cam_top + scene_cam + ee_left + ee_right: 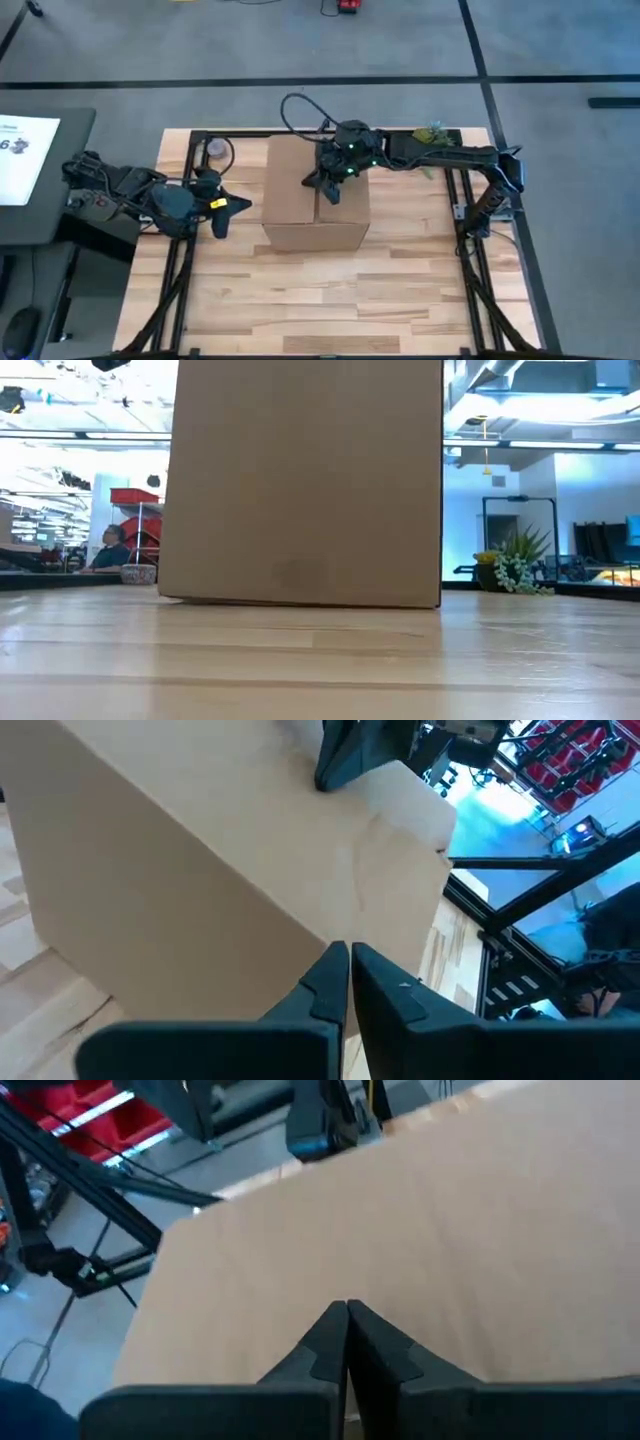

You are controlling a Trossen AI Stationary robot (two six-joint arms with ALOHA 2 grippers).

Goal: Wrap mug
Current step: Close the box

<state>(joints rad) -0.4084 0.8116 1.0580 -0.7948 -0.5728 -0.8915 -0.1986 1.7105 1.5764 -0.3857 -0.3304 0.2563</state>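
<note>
Closed brown cardboard box (315, 195) is sitting mid-surface; right end effector (327, 187), fingers together, is pressing its top; left end effector (226, 212), also closed and empty, is waiting beside its left edge.

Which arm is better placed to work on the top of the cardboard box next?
Probably the right. The right gripper is over the cardboard box top, fingers shut. The left gripper sits beside the box's left wall, also shut.

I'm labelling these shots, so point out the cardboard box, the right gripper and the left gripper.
cardboard box (295, 185): high view, bare top face.
right gripper (330, 190): high view, at its fingers, over the box top.
left gripper (232, 210): high view, at its fingers, left of the box.
</note>
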